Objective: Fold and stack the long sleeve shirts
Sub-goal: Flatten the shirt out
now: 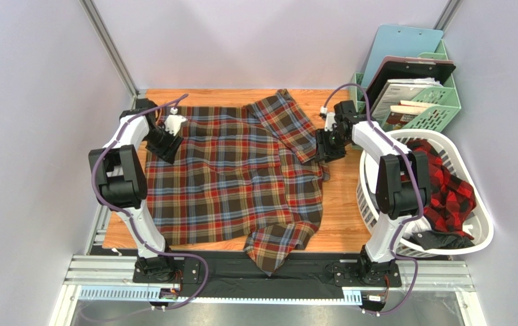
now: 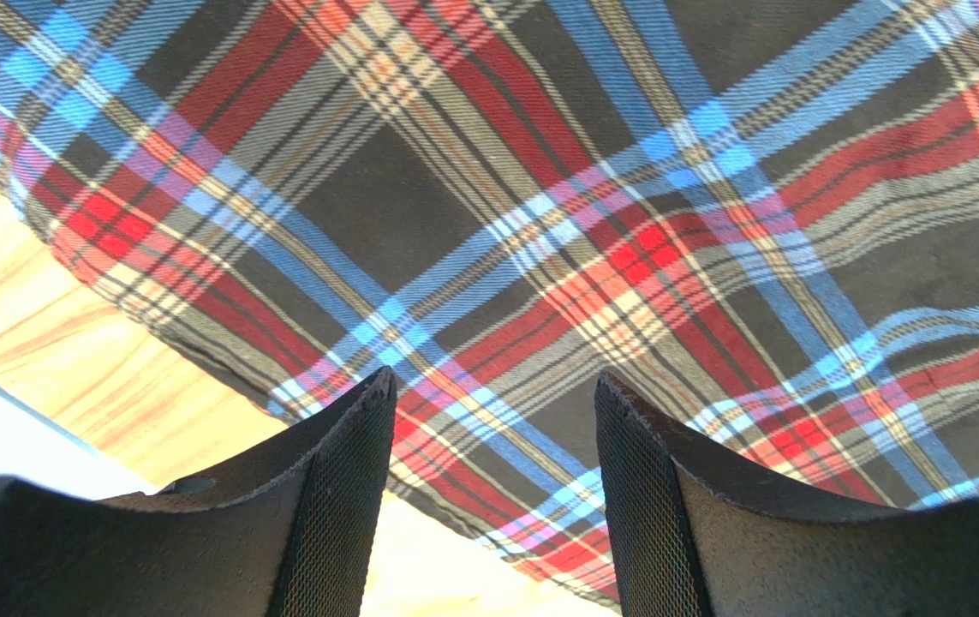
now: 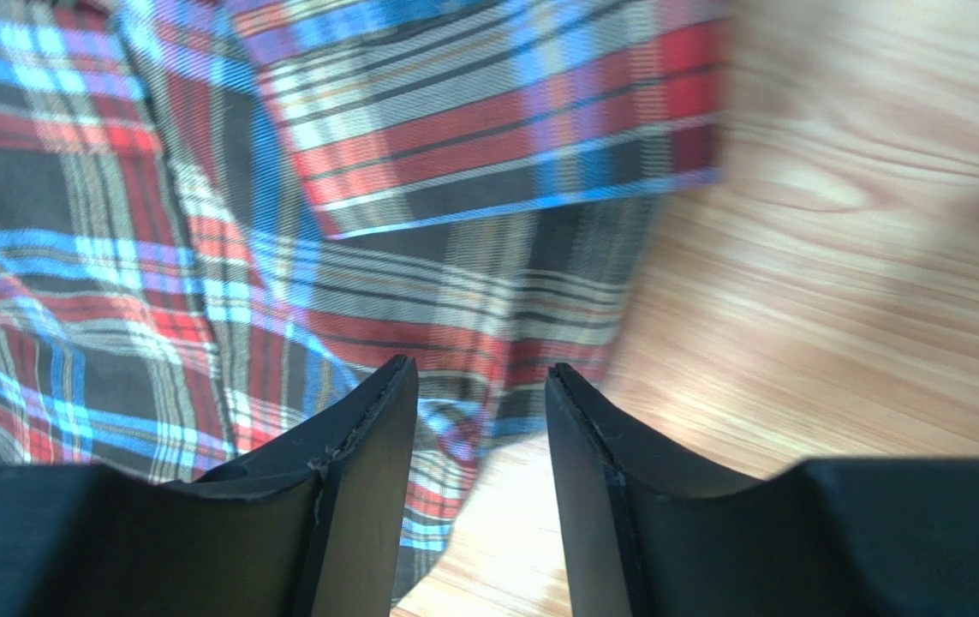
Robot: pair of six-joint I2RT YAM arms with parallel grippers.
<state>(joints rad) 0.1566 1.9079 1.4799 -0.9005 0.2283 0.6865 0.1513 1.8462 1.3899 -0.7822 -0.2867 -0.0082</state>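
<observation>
A dark brown-olive tartan long sleeve shirt lies spread flat on the wooden table, one sleeve folded across its upper right. My left gripper hovers at the shirt's upper left corner. In the left wrist view its jaws stand open above the cloth's hem, gripping nothing. My right gripper is at the shirt's right edge. Its jaws stand open, a moderate gap apart, straddling the cloth edge without pinching it. A red-and-black check shirt lies crumpled in the basket.
A white laundry basket stands at the right, just beside the right arm. Behind it a green organizer holds a clipboard and papers. Grey walls close in on the left, back and right. Bare wood shows right of the shirt.
</observation>
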